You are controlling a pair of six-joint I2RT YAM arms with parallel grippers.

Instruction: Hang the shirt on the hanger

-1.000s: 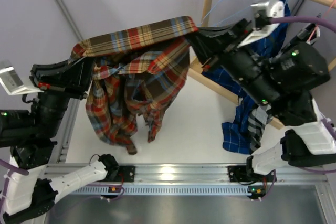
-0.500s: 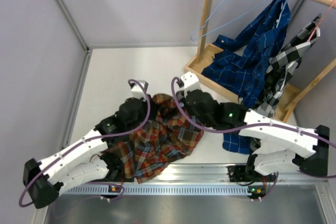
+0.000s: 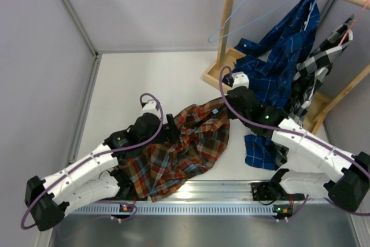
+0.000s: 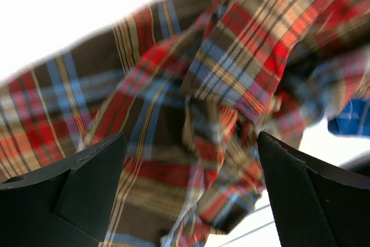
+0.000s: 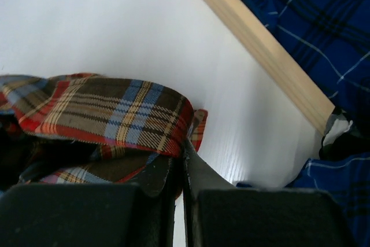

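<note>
The plaid shirt [image 3: 185, 151] lies crumpled on the white table [image 3: 150, 79] between the two arms. My left gripper [image 3: 171, 126] hovers over its middle, jaws wide open; in the left wrist view the shirt [image 4: 231, 56] fills the space between and beyond the left gripper's [image 4: 191, 143] fingers, none of it pinched. My right gripper [image 5: 185, 157] is shut on a folded edge of the shirt [image 5: 110, 114], at the cloth's far right corner [image 3: 215, 110]. The light-blue wire hanger [image 3: 254, 18] hangs bare on the wooden rail at the back right.
A wooden rack post [image 3: 229, 21] and its base [image 3: 215, 76] stand behind the right arm. A dark blue check shirt [image 3: 277, 56] and a black-and-white check shirt [image 3: 318, 67] hang from the rail and drape onto the table. Grey walls close the back and left.
A second ago both grippers held the shirt up, spread in the air. It now lies on the table; the left gripper has opened and let go, and the right has brought its edge down.
</note>
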